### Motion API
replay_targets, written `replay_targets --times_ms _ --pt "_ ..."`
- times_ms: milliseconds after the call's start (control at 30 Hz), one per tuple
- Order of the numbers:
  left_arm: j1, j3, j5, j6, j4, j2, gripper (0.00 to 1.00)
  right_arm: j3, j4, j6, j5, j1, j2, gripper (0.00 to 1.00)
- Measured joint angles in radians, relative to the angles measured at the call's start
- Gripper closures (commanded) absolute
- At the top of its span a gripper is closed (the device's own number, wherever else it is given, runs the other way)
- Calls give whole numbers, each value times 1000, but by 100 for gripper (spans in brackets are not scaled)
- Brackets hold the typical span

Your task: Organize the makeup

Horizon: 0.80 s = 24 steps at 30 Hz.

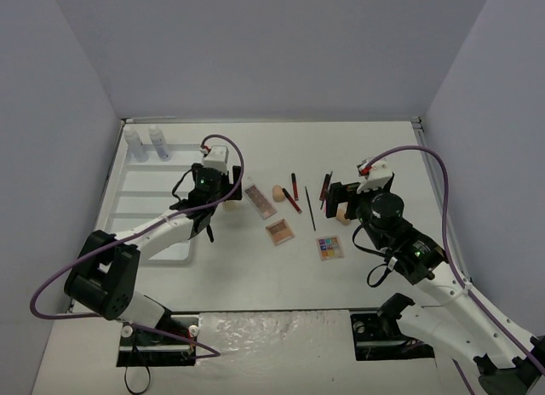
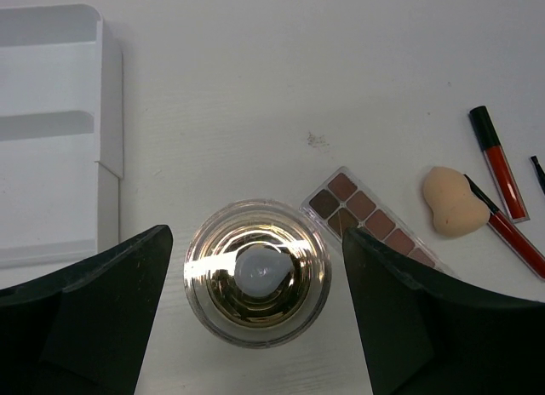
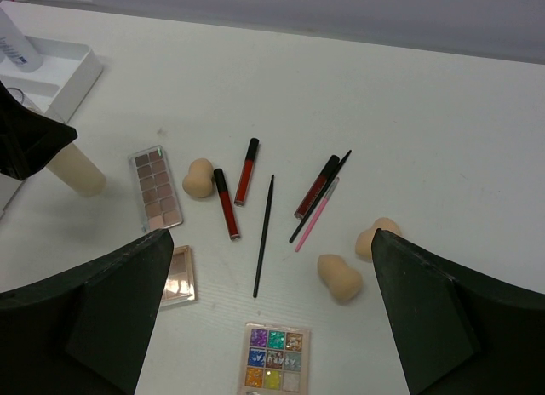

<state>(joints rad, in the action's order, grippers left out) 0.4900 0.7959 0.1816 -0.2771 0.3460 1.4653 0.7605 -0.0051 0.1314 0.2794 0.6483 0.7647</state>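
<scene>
My left gripper (image 2: pixel 255 240): open and pointing down at a shallow slant, one finger on each side of the amber bottle (image 2: pixel 257 271). A sliver of table (image 2: pixel 255 88) shows between each finger and the glass, so nothing is clamped.
Amber bottle: upright on the table, just outside the right wall of the white tray (image 2: pixel 109 114).
My right gripper (image 3: pixel 271 237): jaws wide, holding nothing, hovering above the loose pieces.
Clear bottles (image 1: pixel 134 144): two, upright, side by side at the tray's far left end.
Palettes: the long brown palette (image 2: pixel 366 216) lies just right of the amber bottle, the square palette (image 3: pixel 177 276) is nearer my bases, and the colourful palette (image 3: pixel 273 359) is nearest of all.
Sponges: the lone sponge (image 3: pixel 198 178) sits just beside the long brown palette (whether they touch, I cannot tell). The sponge pair (image 3: pixel 339 277) lies close together by my right finger.
Sticks: the red tubes (image 3: pixel 246 170), black brush (image 3: pixel 264 235) and pink pencil (image 3: pixel 317 214) lie flat between the lone sponge and the sponge pair.
</scene>
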Motion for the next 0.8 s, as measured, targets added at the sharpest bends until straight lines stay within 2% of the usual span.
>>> replay_targets --times_ms 200,367,467,567,633,800 --pt "0 -48 2 0 25 -18 23 0 0 0 -3 0 0 0" --pt "0 -52 2 2 53 -18 31 0 -1 0 -11 0 0 0" --pt "0 -52 1 4 75 -18 46 0 -2 0 -16 0 0 0" --pt "0 -52 0 5 91 -18 76 0 -3 0 -19 0 0 0" --pt "0 -55 -2 8 99 -18 89 0 -4 0 -19 0 0 0" --pt "0 -57 2 8 98 -22 100 0 -7 0 -19 0 0 0"
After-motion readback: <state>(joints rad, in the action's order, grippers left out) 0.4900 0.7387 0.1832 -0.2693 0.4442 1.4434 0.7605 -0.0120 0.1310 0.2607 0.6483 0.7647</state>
